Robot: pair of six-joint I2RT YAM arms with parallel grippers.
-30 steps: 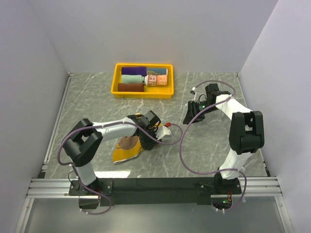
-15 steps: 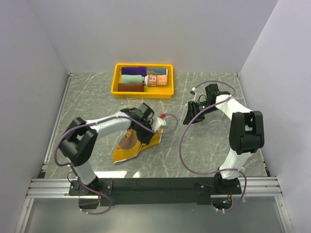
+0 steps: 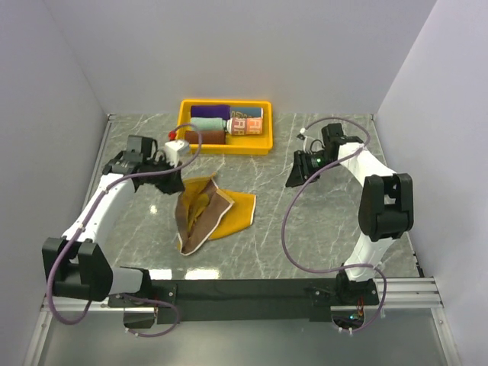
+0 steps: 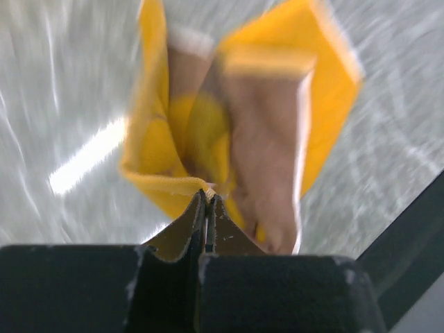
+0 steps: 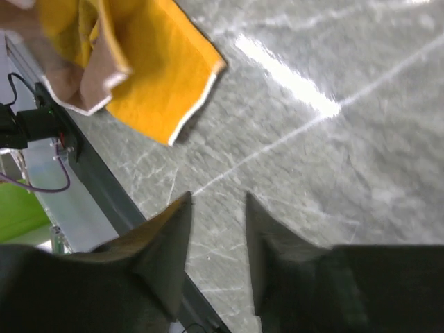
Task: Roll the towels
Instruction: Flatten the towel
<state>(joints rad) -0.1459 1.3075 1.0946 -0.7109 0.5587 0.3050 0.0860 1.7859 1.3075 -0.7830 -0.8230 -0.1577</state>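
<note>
The left end effector (image 4: 206, 198) has its thin dark fingers pressed together on the yellow hemmed edge of the brown towel (image 3: 204, 217). The soft cloth hangs in crumpled folds, with its lower end draped on the glossy, grey-veined worktop (image 3: 320, 221). The right end effector (image 5: 215, 201) hangs above the worktop with its fingers apart, gripping nothing. At the far side, the yellow plastic tray (image 3: 183, 131) holds five rolled towels: purple roll (image 3: 210, 111), mint roll (image 3: 207, 123), maroon roll (image 3: 204, 137), lettered blue-grey roll (image 3: 245, 122) and orange patterned roll.
</note>
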